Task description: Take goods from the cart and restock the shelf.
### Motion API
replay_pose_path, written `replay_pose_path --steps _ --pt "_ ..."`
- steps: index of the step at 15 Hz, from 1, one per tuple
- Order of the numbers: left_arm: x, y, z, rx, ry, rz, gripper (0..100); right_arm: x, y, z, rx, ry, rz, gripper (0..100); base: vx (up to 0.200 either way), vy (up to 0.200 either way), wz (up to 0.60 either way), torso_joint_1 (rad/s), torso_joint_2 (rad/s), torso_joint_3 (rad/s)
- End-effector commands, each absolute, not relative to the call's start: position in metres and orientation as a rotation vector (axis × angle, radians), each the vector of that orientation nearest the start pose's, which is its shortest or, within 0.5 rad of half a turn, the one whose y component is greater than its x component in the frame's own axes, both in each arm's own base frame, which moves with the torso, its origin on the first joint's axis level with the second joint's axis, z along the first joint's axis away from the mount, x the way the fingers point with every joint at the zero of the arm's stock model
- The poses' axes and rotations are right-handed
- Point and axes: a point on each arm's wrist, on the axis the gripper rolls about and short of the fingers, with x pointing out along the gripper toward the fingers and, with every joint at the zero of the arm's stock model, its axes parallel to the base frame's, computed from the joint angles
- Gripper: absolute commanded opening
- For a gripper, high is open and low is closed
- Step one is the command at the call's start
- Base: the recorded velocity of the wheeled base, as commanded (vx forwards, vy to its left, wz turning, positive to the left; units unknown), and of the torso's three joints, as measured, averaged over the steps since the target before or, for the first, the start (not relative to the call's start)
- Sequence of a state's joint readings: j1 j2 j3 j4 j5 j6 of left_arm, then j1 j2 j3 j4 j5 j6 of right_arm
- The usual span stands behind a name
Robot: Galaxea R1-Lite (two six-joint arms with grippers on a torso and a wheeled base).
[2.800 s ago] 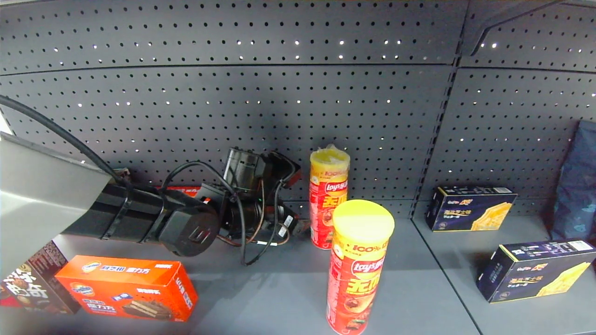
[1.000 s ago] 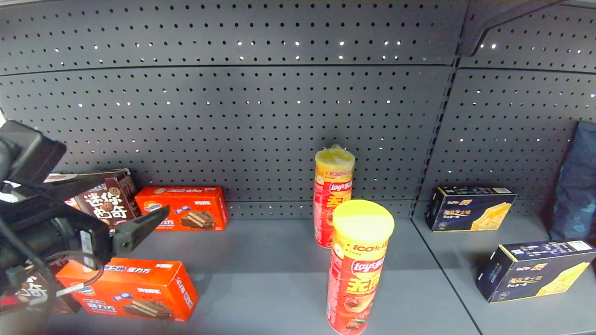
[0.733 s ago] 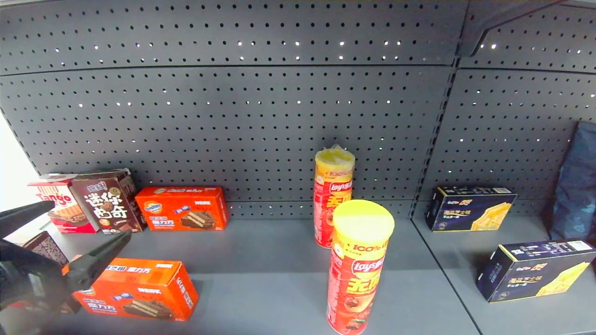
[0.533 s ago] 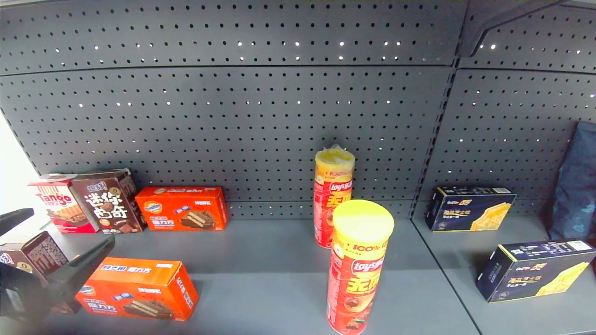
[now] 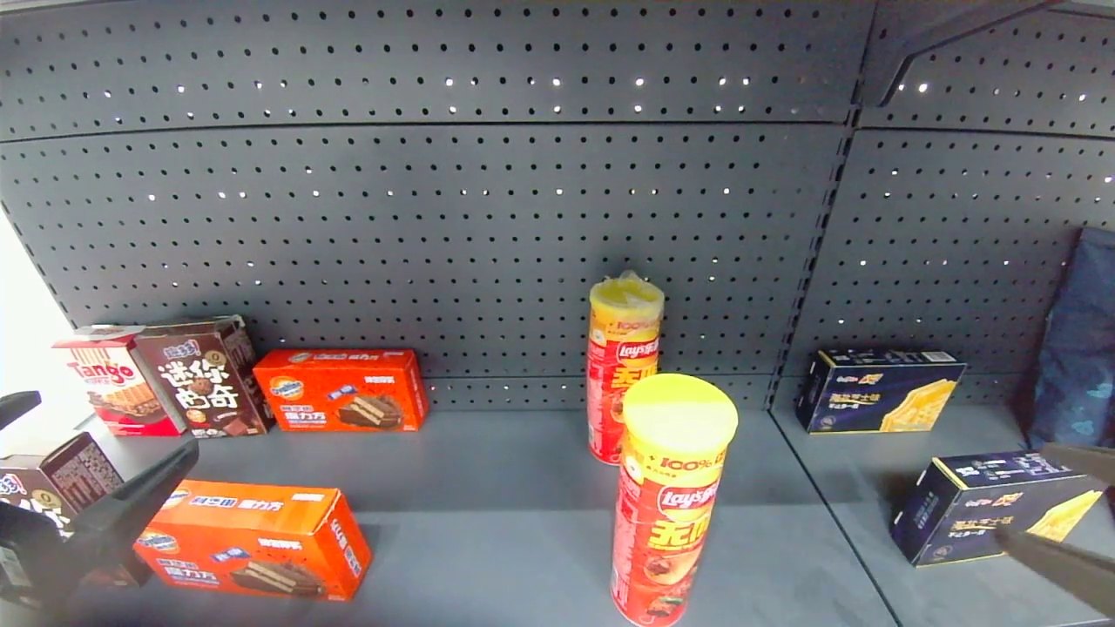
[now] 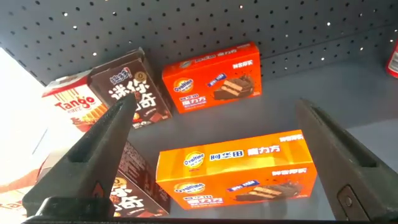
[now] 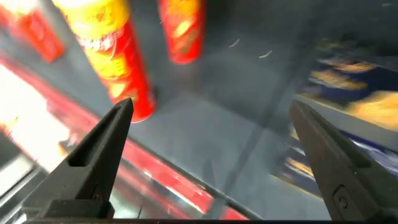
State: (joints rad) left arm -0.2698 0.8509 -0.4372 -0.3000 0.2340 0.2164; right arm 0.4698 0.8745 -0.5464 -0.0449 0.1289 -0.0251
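Observation:
On the grey shelf [image 5: 523,531], two orange wafer boxes lie at the left, one at the back [image 5: 340,389] and one at the front [image 5: 253,540]. My left gripper [image 5: 118,422] hangs open and empty at the shelf's front left corner, above the front orange box [image 6: 236,171] and short of the back one [image 6: 211,78]. At the front right, my right gripper [image 5: 1019,492] is open and empty beside a dark blue box [image 5: 993,505]. In the right wrist view its open gripper [image 7: 211,106] frames bare shelf, with the two red chip cans [image 7: 118,50] off at the upper left.
A red box [image 5: 109,379] and a brown box [image 5: 205,374] stand at the back left, with another brown box [image 5: 52,475] at the front left. Two chip cans [image 5: 671,496] stand mid-shelf. A second blue box [image 5: 880,389] and a dark bag [image 5: 1080,348] sit at the right.
My left arm has drawn back from the rear of the shelf to the front left, open, leaving an orange box at the back. The right gripper has come into view at the lower right.

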Motion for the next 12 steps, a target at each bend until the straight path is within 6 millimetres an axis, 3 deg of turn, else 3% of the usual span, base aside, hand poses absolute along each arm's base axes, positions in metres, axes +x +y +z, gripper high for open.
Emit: replay_pose_path --steps 1,12 --pt "0.093 -0.020 0.212 0.246 0.110 -0.047 100 0.115 0.082 0.186 -0.160 0.486 0.686 100 0.000 0.000 0.00 0.000 0.00 0.000" --pt "0.096 -0.022 0.211 0.245 0.126 -0.057 100 0.165 0.120 0.160 -0.201 0.567 0.615 100 0.000 0.000 0.00 0.000 0.00 0.000"
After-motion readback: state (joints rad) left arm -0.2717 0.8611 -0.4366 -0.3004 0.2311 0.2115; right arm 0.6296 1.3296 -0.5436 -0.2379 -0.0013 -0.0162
